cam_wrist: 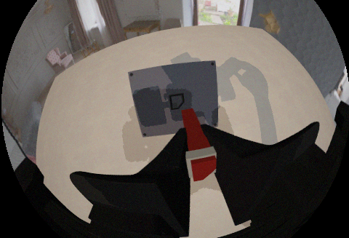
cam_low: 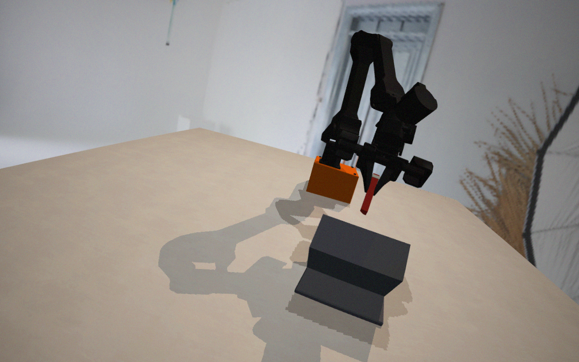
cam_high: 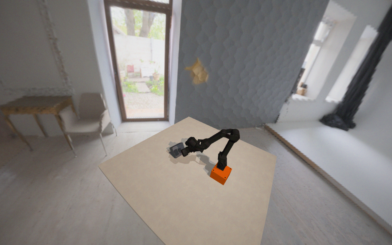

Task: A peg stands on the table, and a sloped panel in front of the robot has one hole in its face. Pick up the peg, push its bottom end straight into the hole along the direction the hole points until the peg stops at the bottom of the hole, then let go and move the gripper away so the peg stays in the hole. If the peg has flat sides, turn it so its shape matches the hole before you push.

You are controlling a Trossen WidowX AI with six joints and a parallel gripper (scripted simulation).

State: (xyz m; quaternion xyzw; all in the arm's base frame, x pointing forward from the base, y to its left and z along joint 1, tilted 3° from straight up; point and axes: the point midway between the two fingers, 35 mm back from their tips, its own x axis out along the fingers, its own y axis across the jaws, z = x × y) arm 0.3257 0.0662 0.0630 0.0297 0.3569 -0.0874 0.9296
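My gripper (cam_low: 374,183) (cam_wrist: 193,132) is shut on a red peg (cam_low: 368,198) (cam_wrist: 194,132) with a pale band near its top. The peg hangs tilted in the air, its lower end pointing at the sloped dark grey panel (cam_low: 357,252) (cam_wrist: 150,83) (cam_high: 175,149). In the wrist view the peg's tip sits just below the hole (cam_wrist: 176,100), a small dark outline with flat sides and one corner cut off straight. In the exterior view the peg's tip is a short way above and behind the panel's top edge, not touching it. The hole's face is hidden in the exterior view.
The arm's orange base (cam_low: 332,181) (cam_high: 221,173) stands behind the panel on the beige table (cam_low: 102,215) (cam_high: 176,198). The table's right edge (cam_low: 529,265) runs close past the panel. The arm's shadow falls left of the panel.
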